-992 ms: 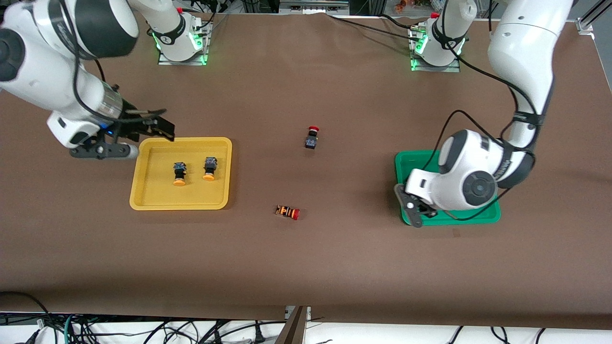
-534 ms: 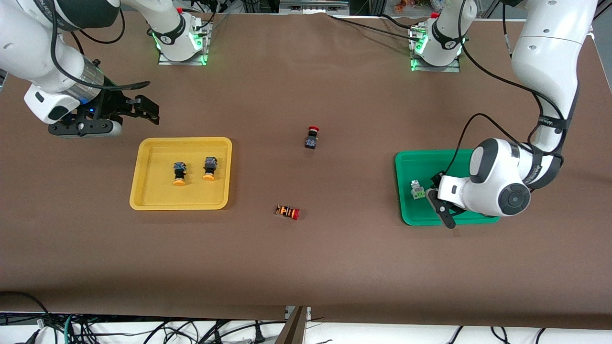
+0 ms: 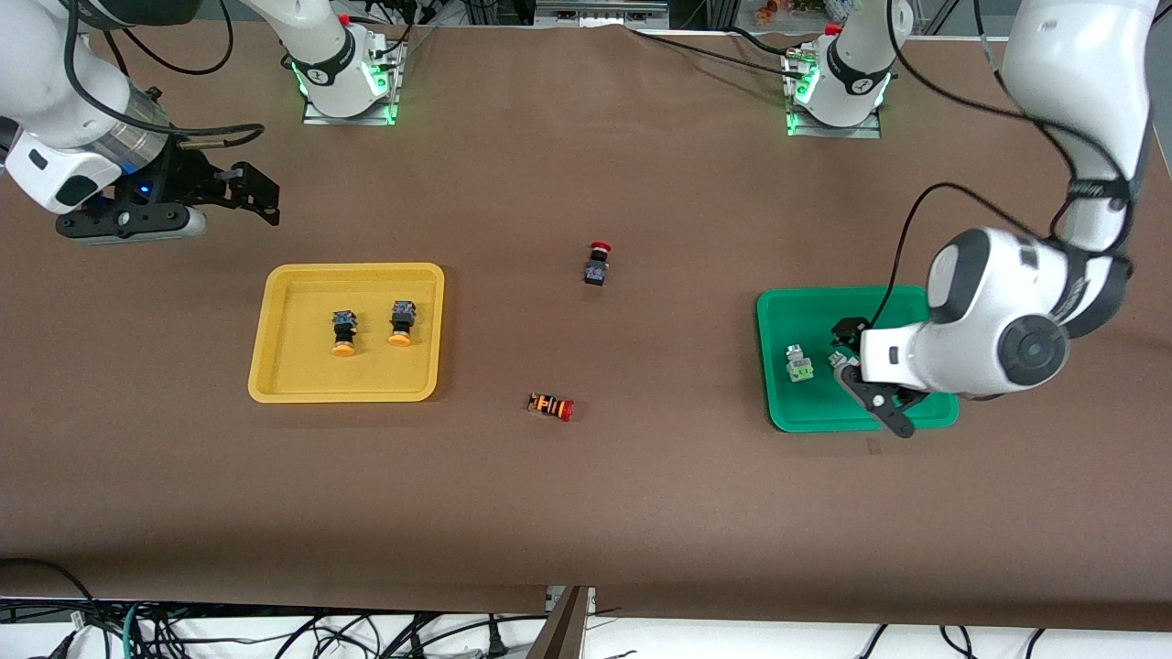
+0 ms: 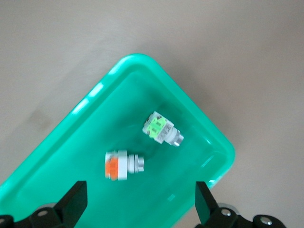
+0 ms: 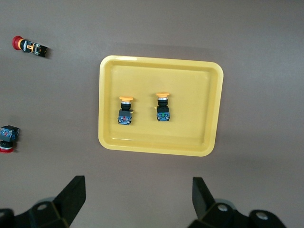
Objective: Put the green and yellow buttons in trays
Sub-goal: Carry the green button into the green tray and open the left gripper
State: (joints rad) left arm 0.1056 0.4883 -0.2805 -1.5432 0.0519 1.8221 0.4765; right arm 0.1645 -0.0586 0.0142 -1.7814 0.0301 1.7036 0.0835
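Observation:
The yellow tray (image 3: 293, 371) holds two black-bodied buttons with yellow-orange caps (image 3: 343, 332) (image 3: 401, 323), lying side by side; they also show in the right wrist view (image 5: 125, 109) (image 5: 162, 107). The green tray (image 3: 810, 311) holds two grey-bodied buttons, one green-faced (image 4: 161, 129) and one orange-faced (image 4: 122, 165). In the front view the green-faced one (image 3: 799, 363) is clear and the other is partly hidden by the hand. My left gripper (image 4: 138, 202) is open and empty over the green tray (image 4: 57, 161). My right gripper (image 3: 259, 194) is open and empty over bare table beside the yellow tray (image 5: 209, 109).
A black-bodied button with a red cap (image 3: 598, 264) lies on its side mid-table. An orange-and-black striped button with a red cap (image 3: 551, 406) lies nearer the front camera. Both lie between the two trays. The arm bases (image 3: 346, 87) (image 3: 835, 91) stand at the table's back edge.
The left arm has drawn back toward its end of the table, uncovering the grey buttons in the green tray. The right gripper has moved away from the yellow tray's corner.

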